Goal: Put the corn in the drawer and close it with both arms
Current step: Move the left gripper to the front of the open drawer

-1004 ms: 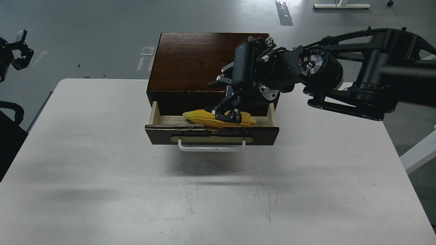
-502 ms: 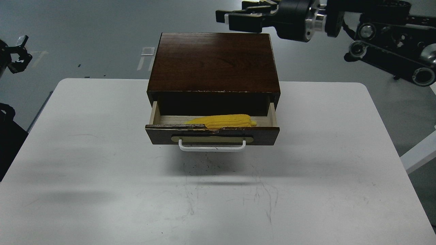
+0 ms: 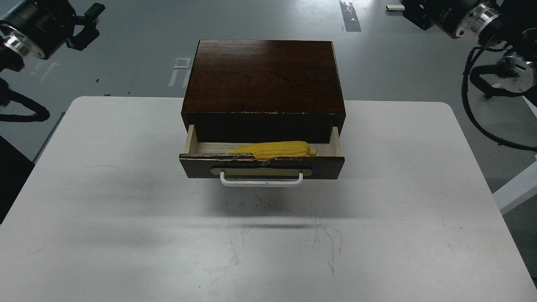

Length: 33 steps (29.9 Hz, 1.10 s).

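The corn lies lengthwise inside the open drawer, just behind its chipped dark front, with nothing gripping it. The step in hand, as we judge it, is closing: we should bring our left arm down level with the drawer front, keeping the right arm back, and push evenly so the drawer slides straight into the cabinet without skewing or shoving the cabinet back across the table. Our left gripper shows small and dark at the upper left, so we cannot tell how its jaws stand; our right arm runs off the top edge, its jaws out of sight. The cob is bright yellow, tapered leftward, with a stubby right end.
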### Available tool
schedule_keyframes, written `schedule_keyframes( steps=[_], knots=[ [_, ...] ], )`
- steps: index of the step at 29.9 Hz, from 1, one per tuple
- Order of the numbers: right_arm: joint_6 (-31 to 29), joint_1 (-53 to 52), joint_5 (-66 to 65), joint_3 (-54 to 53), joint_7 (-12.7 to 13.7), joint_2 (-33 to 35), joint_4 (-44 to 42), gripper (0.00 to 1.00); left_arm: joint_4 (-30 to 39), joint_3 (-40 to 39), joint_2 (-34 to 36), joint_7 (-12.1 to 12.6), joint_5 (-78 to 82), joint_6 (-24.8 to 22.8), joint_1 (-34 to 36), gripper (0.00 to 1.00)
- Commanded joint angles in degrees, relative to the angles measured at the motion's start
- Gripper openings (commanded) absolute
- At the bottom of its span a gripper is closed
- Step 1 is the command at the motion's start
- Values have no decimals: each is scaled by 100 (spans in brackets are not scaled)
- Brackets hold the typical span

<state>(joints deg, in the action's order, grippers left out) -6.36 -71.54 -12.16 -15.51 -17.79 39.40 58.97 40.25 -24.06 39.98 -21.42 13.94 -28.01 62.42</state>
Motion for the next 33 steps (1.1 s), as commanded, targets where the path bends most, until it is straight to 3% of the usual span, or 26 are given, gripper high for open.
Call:
schedule_keyframes(
  steps=[1,8,13,15,17,21,22,33],
  knots=[
    [-32,560,809,-810,21,-55,-289,100,929,-3,-25,6,914,1,86,91],
    [-14,983,2321,-1322,38,-64,-842,100,2580,-73,167,-169,2743,1,69,83],
    [-5,1300,2806,-1603,-32,-64,-1054,100,3865,-82,651,-214,3991,1,60,68],
    [-5,1545,2842,-1945,-41,-72,-1054,100,4584,-73,1027,-353,4650,1,7,49],
    [-14,1642,2842,-2121,-41,-73,-1063,100,4963,-12,1265,-494,4923,1,-19,37],
    [-31,1722,2842,-2157,-41,-73,-1142,100,5317,6,1442,-565,5267,1,-19,4],
    [-66,1739,2842,-2157,-41,-73,-1186,100,5344,6,1443,-600,5329,1,-19,0],
    [-348,2381,2842,-2298,30,-336,-1318,100,5853,454,1381,-658,6831,1,-54,0]
  ],
)
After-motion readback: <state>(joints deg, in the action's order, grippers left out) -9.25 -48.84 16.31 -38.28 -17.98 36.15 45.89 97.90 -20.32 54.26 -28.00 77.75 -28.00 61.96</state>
